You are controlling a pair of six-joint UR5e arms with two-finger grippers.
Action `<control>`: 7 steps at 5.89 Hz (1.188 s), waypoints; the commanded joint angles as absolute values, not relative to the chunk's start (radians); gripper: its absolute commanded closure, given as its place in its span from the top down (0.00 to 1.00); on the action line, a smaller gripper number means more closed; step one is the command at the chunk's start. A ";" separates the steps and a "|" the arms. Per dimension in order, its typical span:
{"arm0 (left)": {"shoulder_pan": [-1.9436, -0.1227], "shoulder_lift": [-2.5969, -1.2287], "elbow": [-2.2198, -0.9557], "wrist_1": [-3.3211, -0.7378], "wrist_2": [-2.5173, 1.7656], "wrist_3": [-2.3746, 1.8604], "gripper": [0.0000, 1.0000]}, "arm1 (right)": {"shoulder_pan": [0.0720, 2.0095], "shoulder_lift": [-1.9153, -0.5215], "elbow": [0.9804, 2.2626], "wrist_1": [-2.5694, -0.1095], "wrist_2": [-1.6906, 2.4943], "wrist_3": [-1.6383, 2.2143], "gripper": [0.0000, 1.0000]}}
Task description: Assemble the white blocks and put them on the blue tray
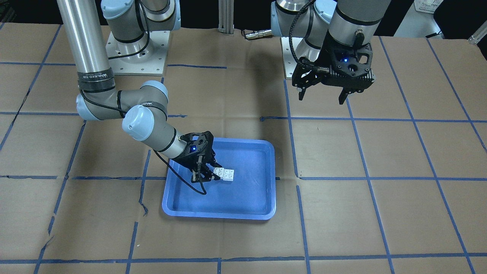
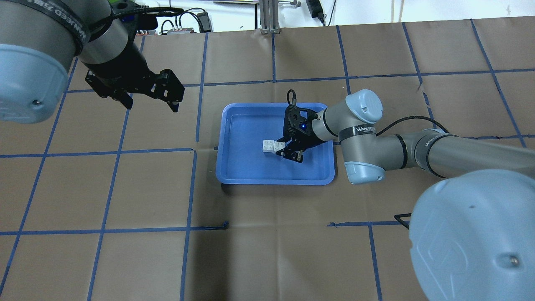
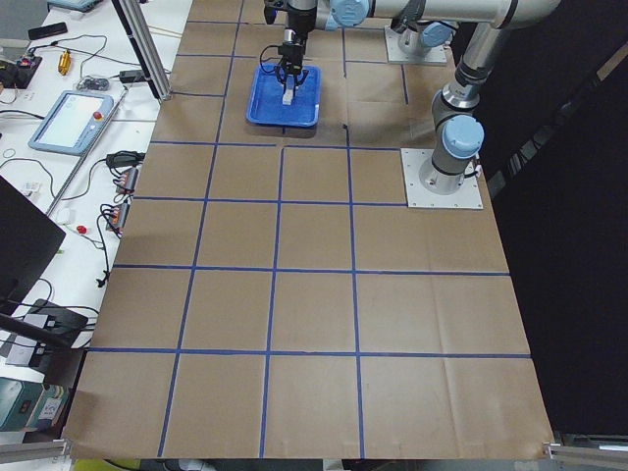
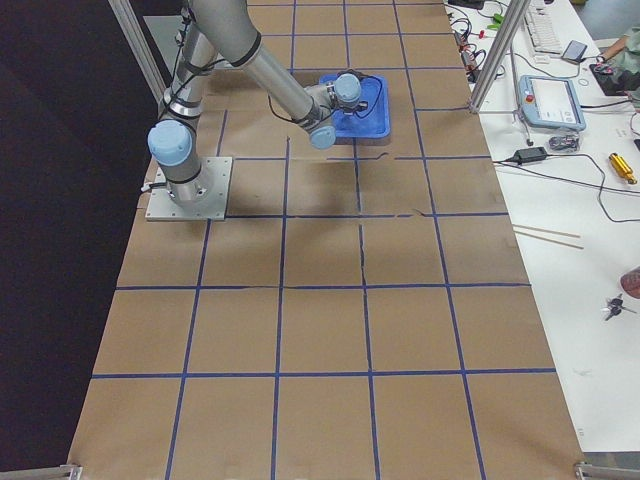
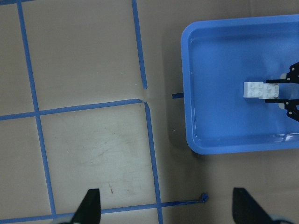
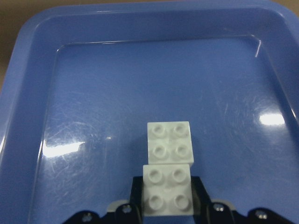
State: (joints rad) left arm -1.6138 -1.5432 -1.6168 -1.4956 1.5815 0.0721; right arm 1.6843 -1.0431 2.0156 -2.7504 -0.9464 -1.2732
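Note:
The two white blocks (image 6: 169, 142) are joined in a stepped pair, the near one overlapping the far one. They sit low inside the blue tray (image 6: 93, 93), near its middle. My right gripper (image 6: 167, 205) reaches into the tray, shut on the near block (image 6: 167, 191). The overhead view shows the same: right gripper (image 2: 288, 150), blocks (image 2: 271, 146), tray (image 2: 271, 180). I cannot tell whether the pair rests on the tray floor. My left gripper (image 2: 150, 102) hangs open and empty high above the table, well left of the tray. Its view shows the blocks (image 5: 259, 89) and tray (image 5: 233, 144).
The table is covered in brown paper with a blue tape grid (image 2: 192, 188). The arm bases (image 1: 137, 49) stand at the back edge. A teach pendant and cables (image 3: 74, 113) lie on a side bench beyond the table.

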 commanded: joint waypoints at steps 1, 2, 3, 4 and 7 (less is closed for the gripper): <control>-1.614 -1.545 -1.617 -1.496 1.582 0.072 0.99 | 1.684 -1.043 2.016 -2.752 -0.945 -1.275 0.38; -1.614 -1.545 -1.615 -1.496 1.582 0.072 0.99 | 1.684 -1.042 2.016 -2.752 -0.945 -1.275 0.48; -1.614 -1.543 -1.615 -1.496 1.582 0.072 0.99 | 1.684 -1.042 2.016 -2.752 -0.945 -1.275 0.49; -1.614 -1.543 -1.615 -1.496 1.582 0.072 0.99 | 1.684 -1.042 2.016 -2.752 -0.945 -1.273 0.58; -1.614 -1.543 -1.617 -1.496 1.582 0.072 0.99 | 1.684 -1.048 2.013 -2.752 -0.948 -1.269 1.00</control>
